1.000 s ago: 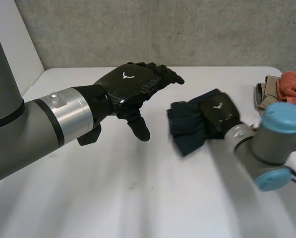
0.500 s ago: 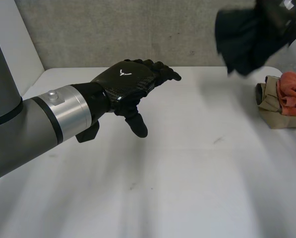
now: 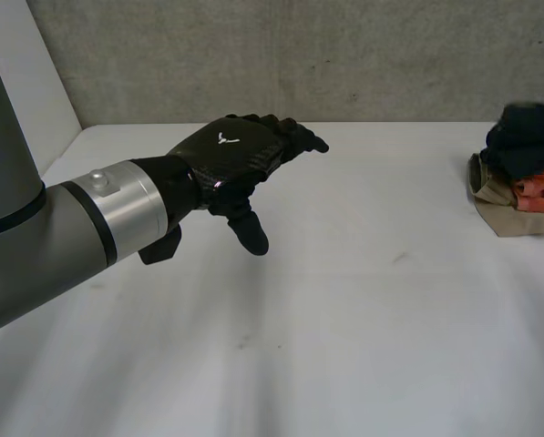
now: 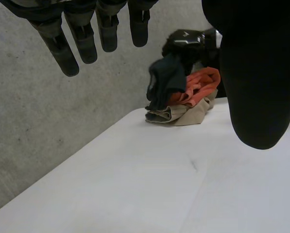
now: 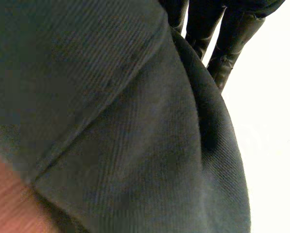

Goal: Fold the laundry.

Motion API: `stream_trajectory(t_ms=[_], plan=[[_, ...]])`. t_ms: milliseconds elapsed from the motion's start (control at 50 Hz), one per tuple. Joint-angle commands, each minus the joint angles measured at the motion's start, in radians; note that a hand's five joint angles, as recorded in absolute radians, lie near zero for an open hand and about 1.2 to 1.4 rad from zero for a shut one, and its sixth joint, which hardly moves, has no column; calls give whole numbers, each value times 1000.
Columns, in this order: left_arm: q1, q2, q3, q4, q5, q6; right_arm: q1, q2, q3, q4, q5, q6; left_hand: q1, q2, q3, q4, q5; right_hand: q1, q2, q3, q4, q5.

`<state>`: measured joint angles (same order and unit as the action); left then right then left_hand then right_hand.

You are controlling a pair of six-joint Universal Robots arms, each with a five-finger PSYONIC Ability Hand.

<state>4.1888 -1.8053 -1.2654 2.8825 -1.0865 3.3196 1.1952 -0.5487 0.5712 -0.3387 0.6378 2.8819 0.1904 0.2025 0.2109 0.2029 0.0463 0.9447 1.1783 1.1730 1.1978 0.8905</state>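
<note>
A folded dark cloth (image 3: pixel 519 146) sits on top of a pile at the table's far right, over an orange cloth (image 3: pixel 538 189) and a beige cloth (image 3: pixel 513 214). In the left wrist view my right hand (image 4: pixel 189 41) is over that pile, and the dark cloth (image 4: pixel 165 81) hangs from it. In its own wrist view its fingers (image 5: pixel 221 44) lie against the dark cloth (image 5: pixel 135 145), with the orange cloth (image 5: pixel 4 199) beneath. My left hand (image 3: pixel 230 155) hovers open over the table's left-middle, its fingers (image 4: pixel 81 41) straight and holding nothing.
The white table (image 3: pixel 344 319) stretches bare between my left hand and the pile. A grey wall (image 3: pixel 344 55) runs along the table's far edge. The pile lies close to the table's right edge.
My right hand lifted the dark folded cloth from the middle of the table, swung it up and right, and brought it down on the pile. My left hand hardly moved.
</note>
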Motion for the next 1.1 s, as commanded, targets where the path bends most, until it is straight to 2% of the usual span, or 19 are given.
stream_trajectory(t_ms=[20,240,260,280,300,420,480,560,580,660,720,800,820,900,960,980,1040,1060,1100], plan=[[-1,-5,-2,0,0,0,-88,-5,118,0,-87,-9,5,-7,-15,-7,-25,452,218,223,198,331],[0,-2,-9,1,0,0,-121,-49,206,15,-124,-9,5,-7,-15,-7,-25,444,210,216,191,324],[2,-2,-9,1,0,0,-124,-56,210,20,-122,-7,5,-7,-15,-7,-25,191,-43,-37,-62,71],[2,-2,-9,3,0,0,-129,-63,214,30,-119,-6,5,-7,-15,-7,-25,-166,-400,-394,-419,-286],[2,-2,-9,3,0,0,-134,-86,225,67,-112,-6,5,-7,-15,-7,-25,-770,-1004,-998,-1023,-890],[2,4,-9,6,0,0,-131,-220,225,249,-72,-10,5,-7,-15,-7,-25,-770,-1004,-998,-1023,-890],[2,8,-8,6,0,0,-126,-290,219,323,-3,-19,5,-7,-15,-7,-25,-770,-1004,-998,-1023,-890],[0,12,-8,6,-1,0,-109,-375,207,389,242,-26,5,-7,-15,-7,-25,-770,-1004,-998,-1023,-890],[2,15,-6,6,-1,0,-91,-416,200,426,354,-33,5,-7,-15,-7,-25,-770,-1004,-998,-1023,-890],[10,27,0,6,-3,-2,-17,-511,184,493,557,-59,5,-7,-15,-7,-25,-770,-1004,-998,-1023,-890],[14,37,1,6,-3,-2,68,-553,176,498,624,-72,5,-7,-15,-7,-25,-770,-1004,-998,-1023,-890],[34,57,3,8,-19,-5,257,-594,191,498,700,-69,3,-10,-18,-10,-28,-770,-1004,-998,-1023,-890],[46,64,3,12,-39,-17,340,-603,206,500,732,-66,3,-10,-18,-10,-28,-770,-1004,-998,-1023,-890],[71,89,3,32,-107,-60,537,-625,306,498,831,-55,3,-10,-18,-10,-28,-770,-1004,-998,-1023,-890],[89,101,-3,61,-162,-69,632,-655,389,478,904,-49,5,-7,-15,-7,-25,-770,-1004,-998,-1023,-890],[100,106,-9,89,-212,-69,683,-671,444,445,949,-46,3,-9,-18,-10,-28,-770,-1004,-998,-1023,-890],[117,103,-12,129,-315,-72,759,-677,535,365,1011,-39,5,-7,-15,-7,-25,-770,-1004,-998,-1023,-890],[125,100,-17,148,-388,-72,803,-678,596,309,1043,-38,3,-9,-18,-10,-28,-770,-1004,-998,-1023,-890],[128,92,-26,162,-455,-68,836,-680,648,253,1063,-41,0,-12,-21,-13,-31,-770,-1004,-998,-1023,-890]])
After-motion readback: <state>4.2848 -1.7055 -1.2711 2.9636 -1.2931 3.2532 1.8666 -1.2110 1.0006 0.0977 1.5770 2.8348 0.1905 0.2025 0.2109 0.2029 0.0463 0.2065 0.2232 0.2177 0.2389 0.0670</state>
